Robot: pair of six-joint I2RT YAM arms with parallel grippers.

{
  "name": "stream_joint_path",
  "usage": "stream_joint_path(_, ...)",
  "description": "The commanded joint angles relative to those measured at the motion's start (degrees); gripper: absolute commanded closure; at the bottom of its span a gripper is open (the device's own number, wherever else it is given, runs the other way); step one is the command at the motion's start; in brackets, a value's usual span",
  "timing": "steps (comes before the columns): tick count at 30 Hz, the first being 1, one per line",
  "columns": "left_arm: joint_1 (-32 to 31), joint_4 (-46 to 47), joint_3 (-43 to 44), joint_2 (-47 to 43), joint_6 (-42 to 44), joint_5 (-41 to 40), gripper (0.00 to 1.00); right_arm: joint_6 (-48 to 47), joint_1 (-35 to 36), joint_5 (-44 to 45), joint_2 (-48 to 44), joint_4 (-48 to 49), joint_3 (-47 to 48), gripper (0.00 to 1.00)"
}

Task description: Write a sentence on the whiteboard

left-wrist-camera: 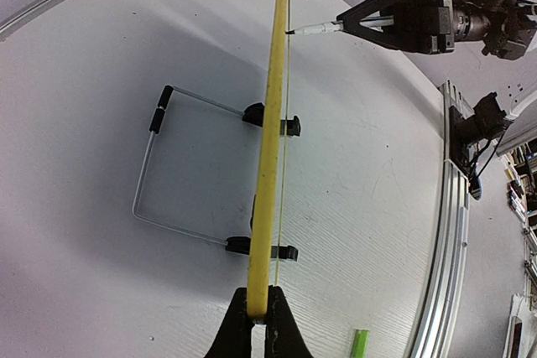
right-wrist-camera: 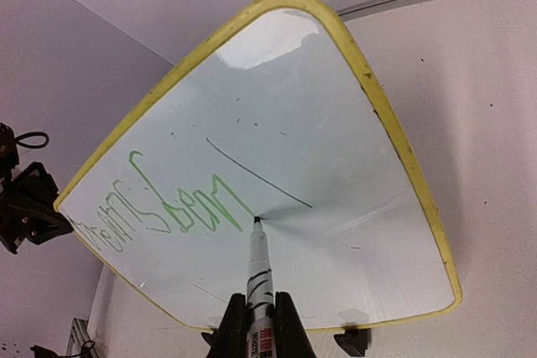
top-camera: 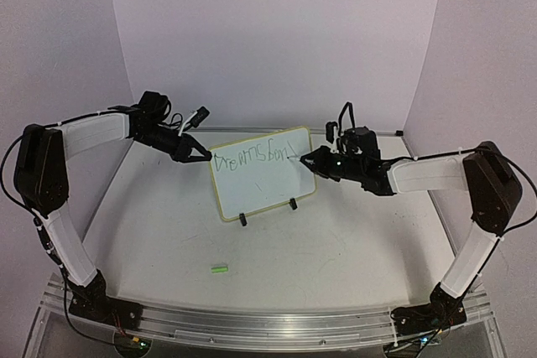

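Observation:
The whiteboard [top-camera: 260, 173] stands upright on two black feet mid-table, its frame yellow-cream. One line of green handwritten words, the sentence [top-camera: 252, 158], runs across its top. My left gripper [top-camera: 201, 155] is shut on the board's left edge; in the left wrist view its jaws [left-wrist-camera: 260, 312] pinch the yellow frame [left-wrist-camera: 270, 157] edge-on. My right gripper [top-camera: 309, 160] is shut on a white marker [right-wrist-camera: 259, 278] whose tip touches the board face [right-wrist-camera: 277, 123] right after the last green letters [right-wrist-camera: 193, 207]. The marker also shows in the left wrist view [left-wrist-camera: 317, 29].
A green block lies on the table in front of the board, also in the left wrist view [left-wrist-camera: 360, 343]. A wire stand [left-wrist-camera: 168, 165] props the board from behind. A metal rail [top-camera: 268, 320] runs along the near edge. White walls enclose the table.

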Motion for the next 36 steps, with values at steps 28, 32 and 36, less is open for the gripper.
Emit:
stream_joint_path(28, -1.7, -3.5, 0.4, -0.8, 1.9, -3.3, 1.00, -4.9, -0.5, -3.2, -11.5, -5.0, -1.6, 1.00)
stream_joint_path(32, -1.8, -3.5, 0.3, -0.7, 1.9, -3.4, 1.00, -5.8, -1.0, -5.0, -12.3, -5.7, -1.6, 1.00)
stream_joint_path(36, -1.9, -3.5, 0.3, -0.6, 1.9, -3.5, 1.00, -6.6, -1.7, -7.0, -12.4, -5.7, -1.6, 1.00)
